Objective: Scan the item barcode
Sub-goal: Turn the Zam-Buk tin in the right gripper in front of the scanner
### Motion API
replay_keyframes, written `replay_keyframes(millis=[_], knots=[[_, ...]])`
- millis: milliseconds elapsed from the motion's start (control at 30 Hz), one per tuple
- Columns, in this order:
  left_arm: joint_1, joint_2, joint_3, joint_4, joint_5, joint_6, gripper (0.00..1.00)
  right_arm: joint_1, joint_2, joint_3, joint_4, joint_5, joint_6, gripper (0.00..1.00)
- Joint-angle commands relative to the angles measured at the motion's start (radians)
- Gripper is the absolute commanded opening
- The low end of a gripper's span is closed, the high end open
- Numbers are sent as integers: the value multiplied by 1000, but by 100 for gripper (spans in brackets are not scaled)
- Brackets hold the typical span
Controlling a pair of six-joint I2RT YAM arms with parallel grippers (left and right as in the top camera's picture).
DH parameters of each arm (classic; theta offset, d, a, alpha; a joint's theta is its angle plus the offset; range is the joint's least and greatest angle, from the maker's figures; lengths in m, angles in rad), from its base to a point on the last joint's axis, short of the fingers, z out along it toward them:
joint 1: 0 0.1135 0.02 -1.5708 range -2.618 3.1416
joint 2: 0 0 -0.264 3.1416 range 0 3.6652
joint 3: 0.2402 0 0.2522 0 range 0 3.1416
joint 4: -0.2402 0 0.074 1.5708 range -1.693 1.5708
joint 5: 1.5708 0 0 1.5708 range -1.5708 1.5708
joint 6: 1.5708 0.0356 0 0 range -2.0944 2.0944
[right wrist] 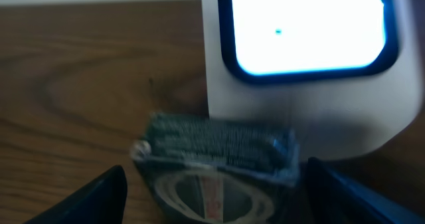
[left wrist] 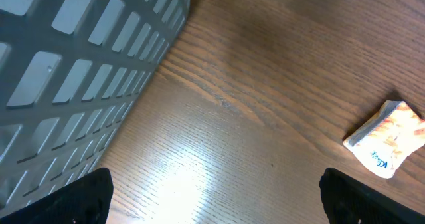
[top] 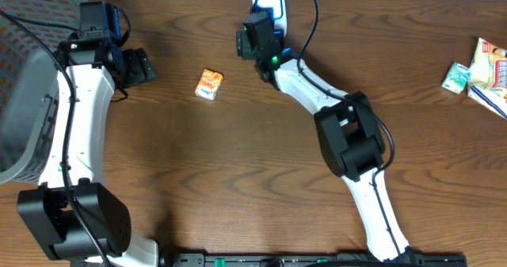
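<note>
1. The right pincer (right wrist: 216, 197) was at the far middle of the desk (top: 238, 164), directly in front of the scanner (right wrist: 305, 94). Its fingers were parted, with a dark packet (right wrist: 219, 151) between them.
2. The wrist view was blurred. The packet seemed to fill the gap between both fingers, so I judged it gripped rather than let go.
3. The packet was just beside the scanner's base, below the lit blue-rimmed window rather than level with it.
4. To do this step well, the barcode face would need to be turned squarely to that window and raised to its height. It should then be held steady and apart from the glass, not pushed against the housing. I could not read which face carried the code.
5. While the pincer held the packet, it would best grip by the short ends, so that no finger covered the printed faces.
6. The left pincer (left wrist: 219, 201) was spread wide and empty over the left of the desk, between the basket (left wrist: 80, 64) and an orange packet (left wrist: 388, 137). It was well apart from the scanner and best kept there.
</note>
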Motion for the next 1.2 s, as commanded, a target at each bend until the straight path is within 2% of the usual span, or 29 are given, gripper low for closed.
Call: replay_keyframes(millis=[0, 267, 400, 633, 667, 867, 1000, 1167], knots=[[2, 10, -5, -2, 2, 9, 98, 11, 13, 1, 2, 46, 73, 79], [2, 10, -5, -2, 2, 9, 98, 10, 19, 1, 2, 107, 100, 75], [2, 10, -5, -2, 2, 9, 98, 10, 46, 1, 11, 106, 164, 75], [3, 10, -5, -2, 2, 9, 97, 22, 95, 1, 33, 96, 169, 75], [2, 10, -5, -2, 2, 9, 97, 22, 95, 1, 34, 96, 168, 74], [2, 10, -5, -2, 2, 9, 98, 22, 94, 2, 61, 96, 153, 45], [2, 10, -5, -2, 2, 9, 98, 22, 85, 1, 53, 95, 153, 40], [2, 10, -5, -2, 2, 9, 97, 31, 26, 1, 7, 103, 100, 41]])
